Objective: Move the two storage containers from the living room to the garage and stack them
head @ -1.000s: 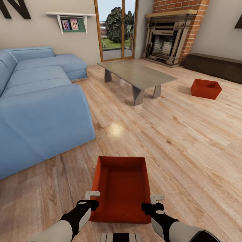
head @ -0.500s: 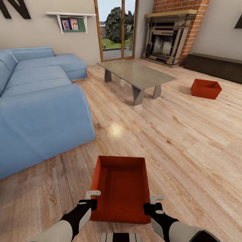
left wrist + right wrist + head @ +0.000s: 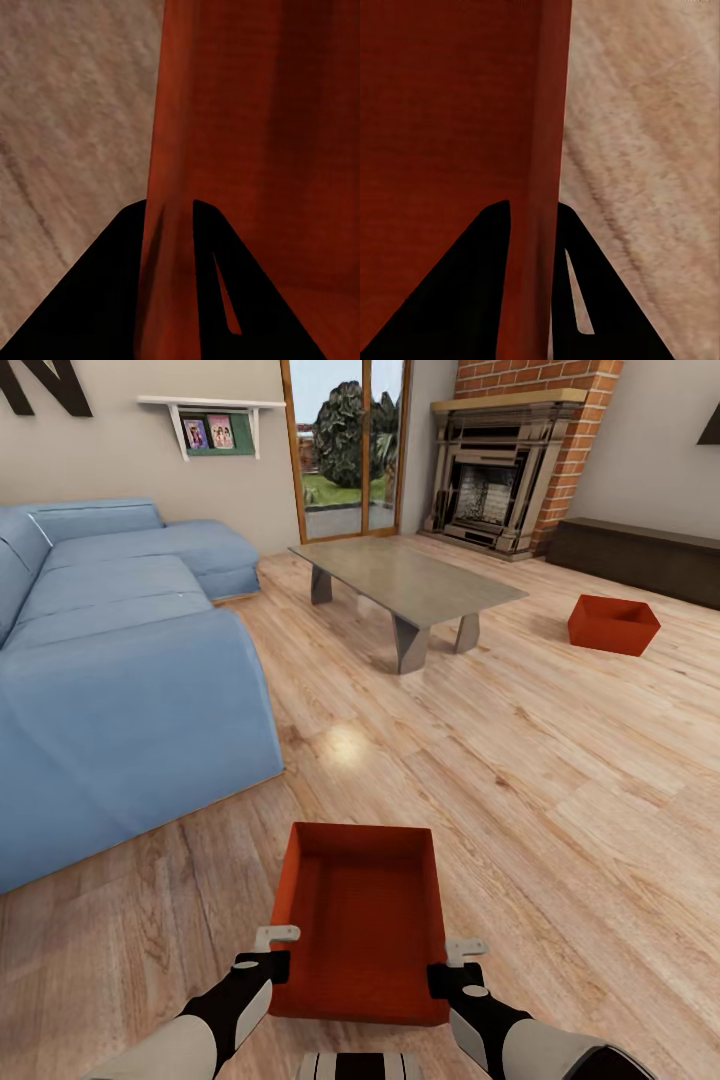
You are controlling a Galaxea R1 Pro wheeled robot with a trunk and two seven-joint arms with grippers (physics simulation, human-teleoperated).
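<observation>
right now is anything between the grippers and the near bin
Nothing visible. The left gripper straddles one side wall of the near container and the right gripper straddles the opposite wall, a finger on each side.

Two red-orange storage containers total: the near one point(image 3: 362, 920) right in front of the robot and the far one point(image 3: 613, 624) out on the wood floor point(image 3: 520, 760). Two grippers, left gripper point(image 3: 272, 952) and right gripper point(image 3: 452, 965), each with two fingers straddling a side wall of the near one. Also one blue sofa point(image 3: 110, 660), one grey low table point(image 3: 405, 582), one brick fireplace point(image 3: 500, 470), one wall shelf point(image 3: 212, 422) with what looks like two framed pictures, though they're small.
</observation>
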